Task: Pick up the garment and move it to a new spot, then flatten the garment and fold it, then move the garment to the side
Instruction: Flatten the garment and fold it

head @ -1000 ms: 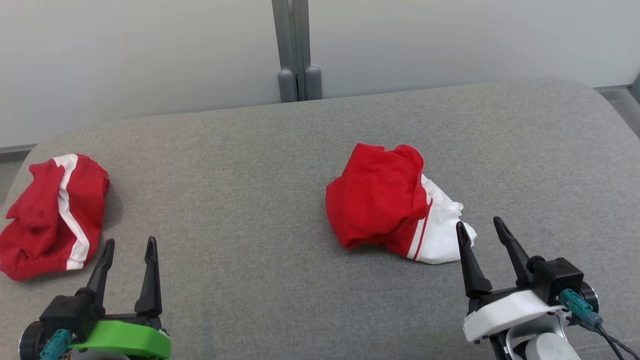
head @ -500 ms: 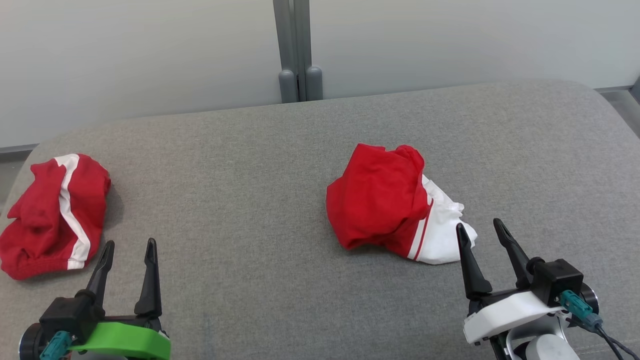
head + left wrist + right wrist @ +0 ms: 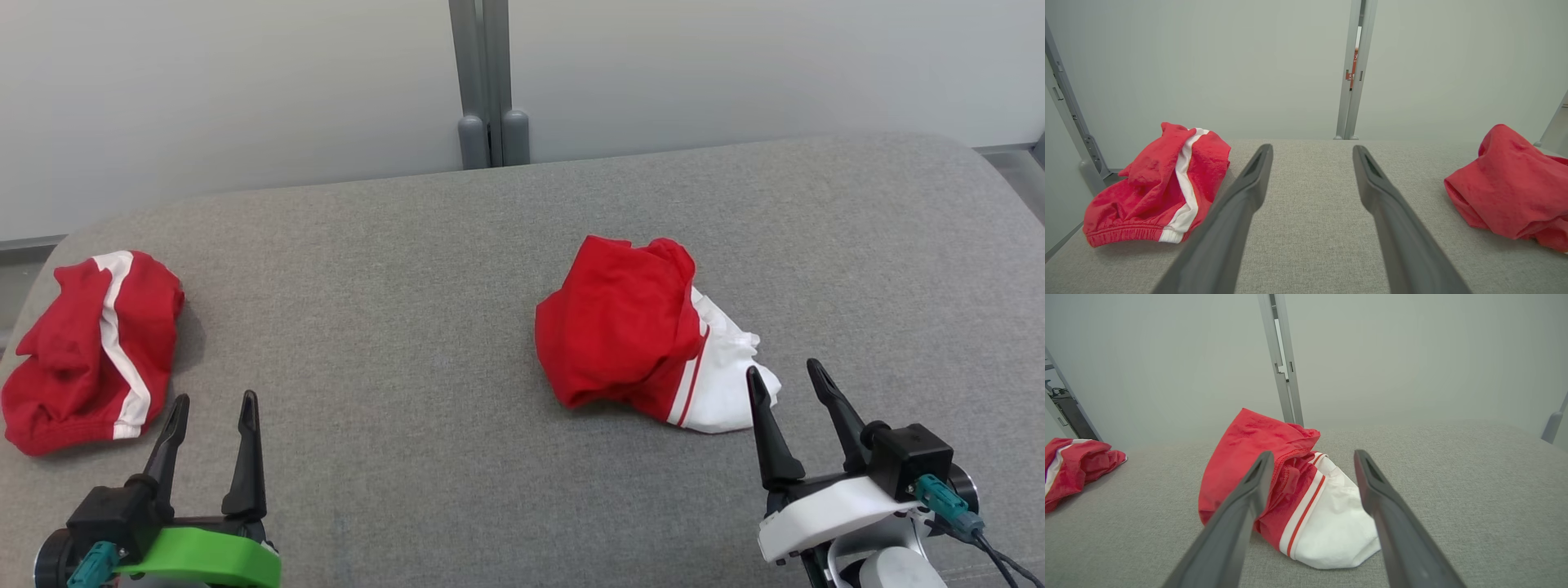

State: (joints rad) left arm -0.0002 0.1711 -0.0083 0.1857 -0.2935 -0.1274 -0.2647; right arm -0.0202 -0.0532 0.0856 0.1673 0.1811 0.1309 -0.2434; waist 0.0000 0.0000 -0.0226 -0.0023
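Observation:
A crumpled red and white garment (image 3: 637,335) lies right of centre on the grey padded surface (image 3: 408,269). In the right wrist view the same garment (image 3: 1290,490) sits straight ahead, its white part between the finger lines. My right gripper (image 3: 782,367) is open just in front of its white corner, apart from it, and its empty tips frame the cloth (image 3: 1313,453). A second red garment with a white stripe (image 3: 90,351) is bunched at the far left edge. My left gripper (image 3: 215,398) stands open and empty to its right, seen again in the left wrist view (image 3: 1312,148).
The pale wall and a grey upright post (image 3: 488,82) stand behind the surface. The surface's rounded left edge (image 3: 33,278) runs close to the striped garment (image 3: 1163,192). Bare grey cloth spans the middle between the two garments (image 3: 1515,192).
The whole head picture has drifted slightly right and down, so the camera moved. Neither garment nor either gripper has visibly changed place.

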